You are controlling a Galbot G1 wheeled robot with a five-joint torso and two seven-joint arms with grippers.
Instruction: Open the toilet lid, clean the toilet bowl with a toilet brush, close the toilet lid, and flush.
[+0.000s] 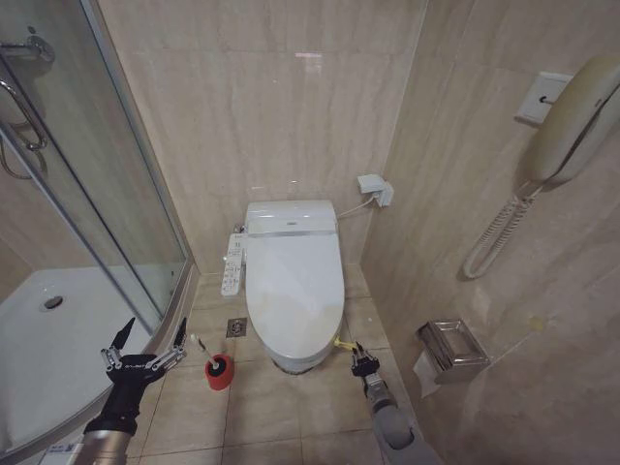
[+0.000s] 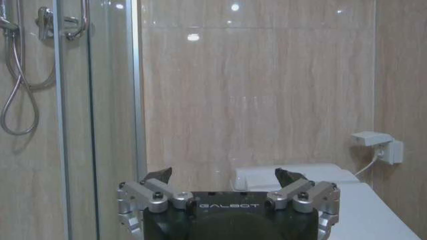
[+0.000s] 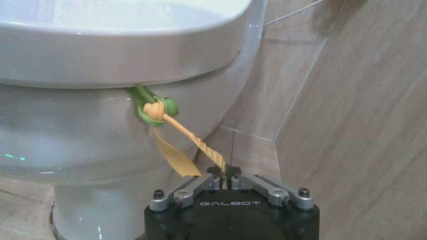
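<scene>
Right gripper (image 3: 225, 172) pinched on yellow ribbed strap (image 3: 193, 142) at closed glossy white oval toilet lid (image 1: 291, 276); left gripper (image 1: 147, 341) spread wide, near-left beside the white-handled toilet brush in its red cup (image 1: 217, 368).

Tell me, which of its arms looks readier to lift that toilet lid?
The right, likely. Its right gripper is pinched shut on the yellow strap tied to the closed toilet lid. The left gripper hovers open near the toilet brush.

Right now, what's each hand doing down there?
Right end effector shut on strap, low beside toilet bowl. Left end effector open, beside toilet brush. Toilet lid down.
</scene>
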